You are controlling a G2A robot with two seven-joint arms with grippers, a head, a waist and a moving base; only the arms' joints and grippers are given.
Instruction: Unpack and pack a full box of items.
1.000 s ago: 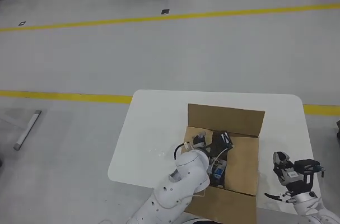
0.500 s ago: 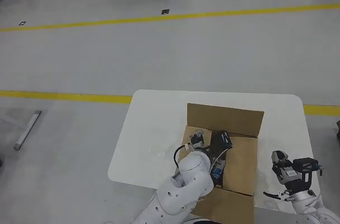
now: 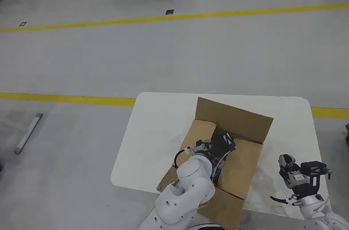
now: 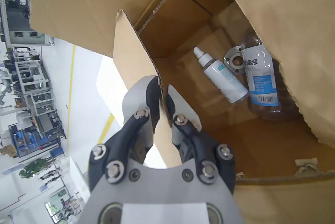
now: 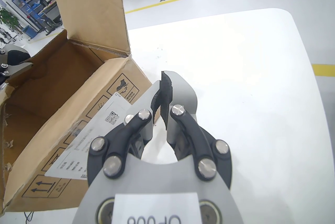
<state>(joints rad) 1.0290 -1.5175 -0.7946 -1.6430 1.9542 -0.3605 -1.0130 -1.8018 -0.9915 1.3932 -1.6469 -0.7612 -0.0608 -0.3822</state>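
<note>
Left gripper pinched tight on the corrugated edge of a side flap of the brown cardboard box, which sits askew on the white rounded table. On the box floor I see a white spray bottle lying against a clear labelled bottle, with a round metal flange partly under the latter. Right gripper closed on nothing, pads together, over bare table just beside the box's outer wall.

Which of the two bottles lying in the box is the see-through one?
The larger bottle, partly tucked under a cardboard flap; the smaller bottle beside it is opaque white with a spray top.
</note>
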